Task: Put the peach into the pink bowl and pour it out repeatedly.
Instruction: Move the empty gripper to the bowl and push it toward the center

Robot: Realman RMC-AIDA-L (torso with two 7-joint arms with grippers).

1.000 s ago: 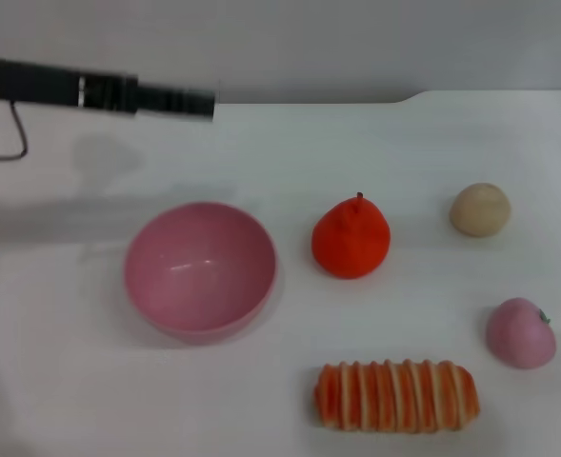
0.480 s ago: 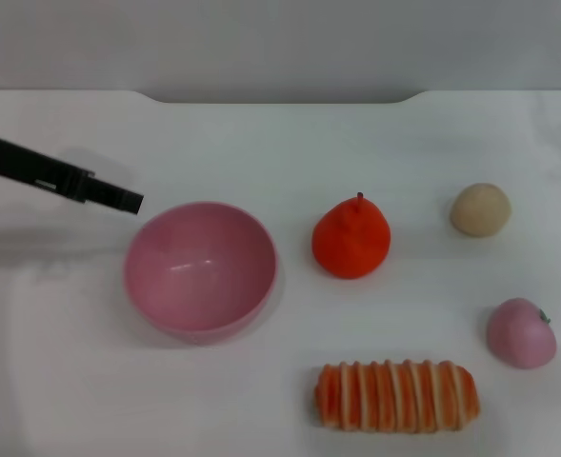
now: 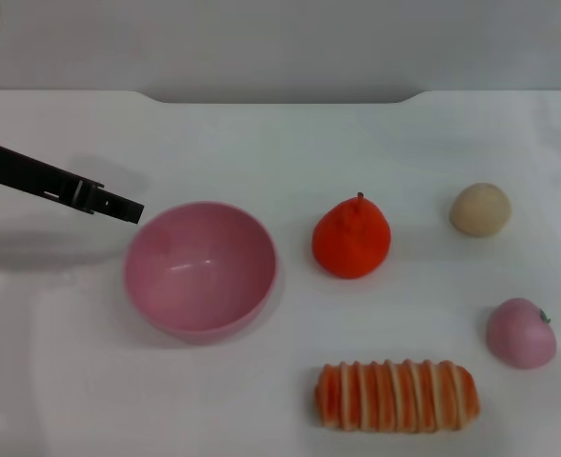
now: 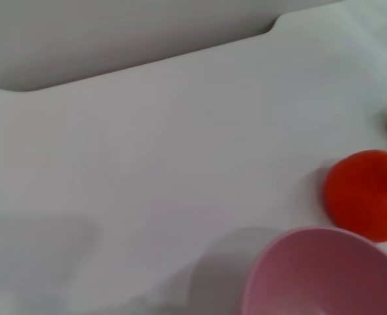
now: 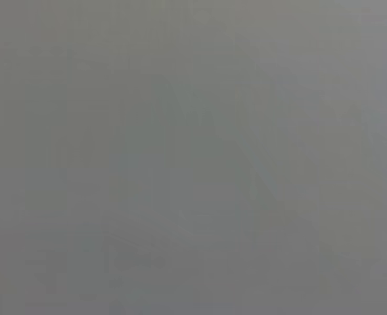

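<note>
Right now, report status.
Left gripper at pink bowl rim, holding nothing. Right arm out of view. Peach on table, far right. Bowl empty.

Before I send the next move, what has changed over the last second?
The left tool swung down from the far edge of the table to just beside the pink bowl rim on the robot's left, holding nothing. The bowl stayed empty; the peach and other items did not move.
</note>
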